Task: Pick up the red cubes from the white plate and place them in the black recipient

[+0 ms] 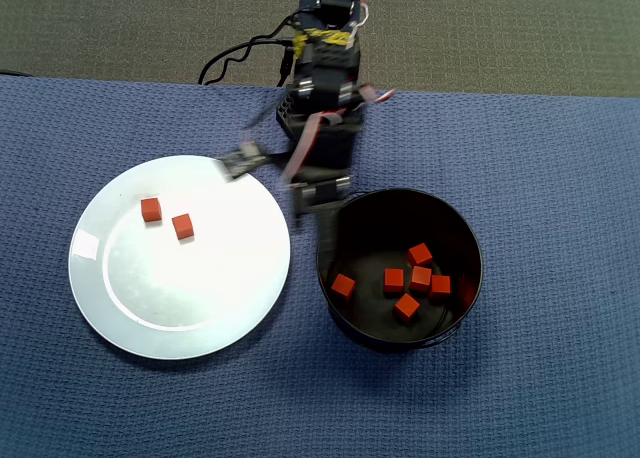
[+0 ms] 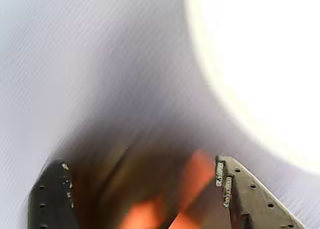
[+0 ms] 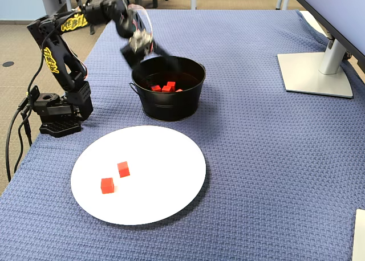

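Currently six cubes lie in the pot; two remain on the plate beside it. The pincer, spread and empty, hangs blurred by the pot's rim.

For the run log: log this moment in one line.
small red cubes on round white plate: two | in black metal pot: six | gripper: open, empty
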`<action>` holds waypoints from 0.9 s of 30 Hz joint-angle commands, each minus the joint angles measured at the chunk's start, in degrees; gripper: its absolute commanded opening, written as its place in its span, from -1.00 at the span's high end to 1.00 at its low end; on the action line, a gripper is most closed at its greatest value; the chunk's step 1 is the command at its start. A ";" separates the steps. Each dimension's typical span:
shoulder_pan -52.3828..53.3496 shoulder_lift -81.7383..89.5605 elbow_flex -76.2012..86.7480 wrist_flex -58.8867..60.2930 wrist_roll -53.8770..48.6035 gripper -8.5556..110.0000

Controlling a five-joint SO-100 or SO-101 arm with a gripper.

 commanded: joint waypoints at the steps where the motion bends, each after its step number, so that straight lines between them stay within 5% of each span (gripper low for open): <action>1: 16.70 -4.66 -3.60 -4.75 -13.18 0.36; 6: 29.71 -10.37 -1.23 -12.22 -29.18 0.37; 17: 40.69 -20.13 1.49 -19.86 -44.82 0.39; 27: 38.58 -20.65 7.29 -25.75 -38.06 0.40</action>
